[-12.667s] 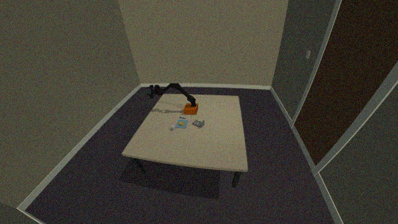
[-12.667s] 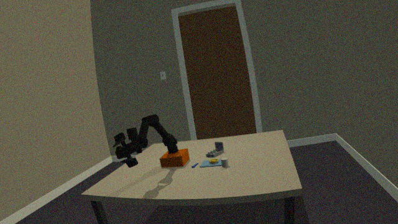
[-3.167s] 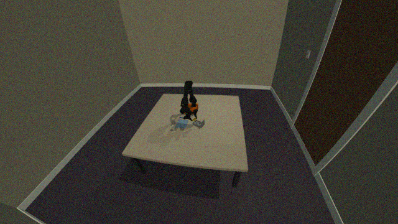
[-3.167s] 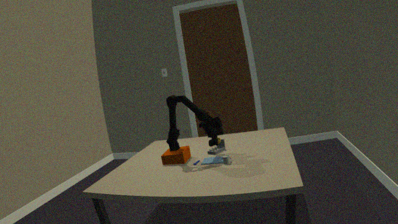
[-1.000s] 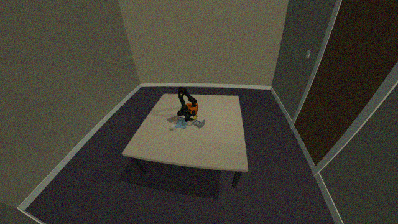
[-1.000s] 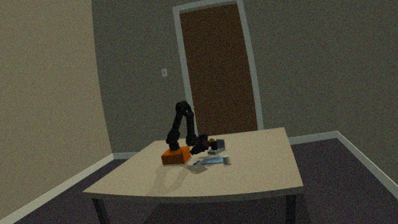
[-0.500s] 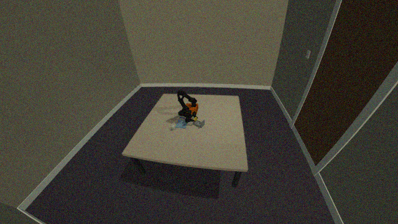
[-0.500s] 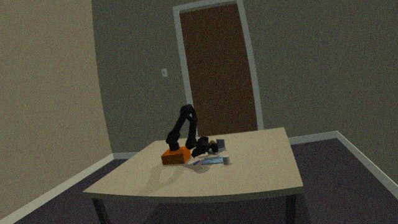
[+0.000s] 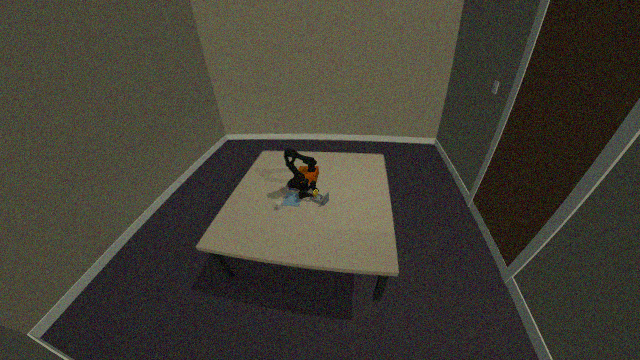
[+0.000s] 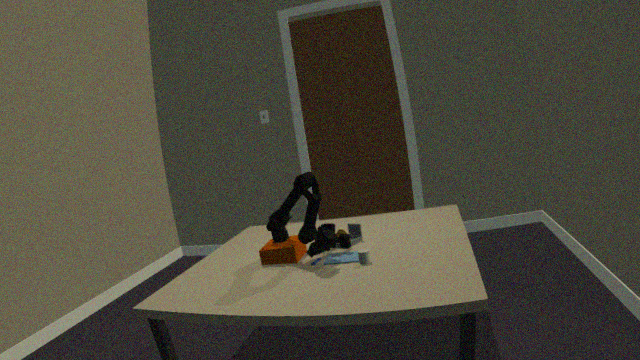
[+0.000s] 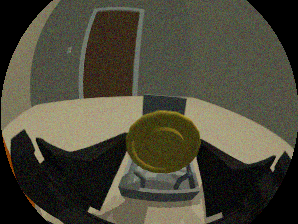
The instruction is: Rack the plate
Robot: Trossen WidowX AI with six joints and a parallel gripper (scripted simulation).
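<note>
Wrist view: claw (image 11: 161, 183) grips plate (image 11: 162, 140) above dish rack (image 11: 161, 184).

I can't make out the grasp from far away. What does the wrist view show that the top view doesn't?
Only the wrist view shows the yellow plate upright, face on, in the claw, above the grey dish rack. Only the top view shows the whole arm, its orange base and all four table edges. Both show the table and the brown door.

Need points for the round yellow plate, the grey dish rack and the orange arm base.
Round yellow plate (image 11: 164, 141): wrist view, centre of its face.
Grey dish rack (image 11: 161, 189): wrist view, near rim.
Orange arm base (image 10: 281, 251): exterior view, front side face.
</note>
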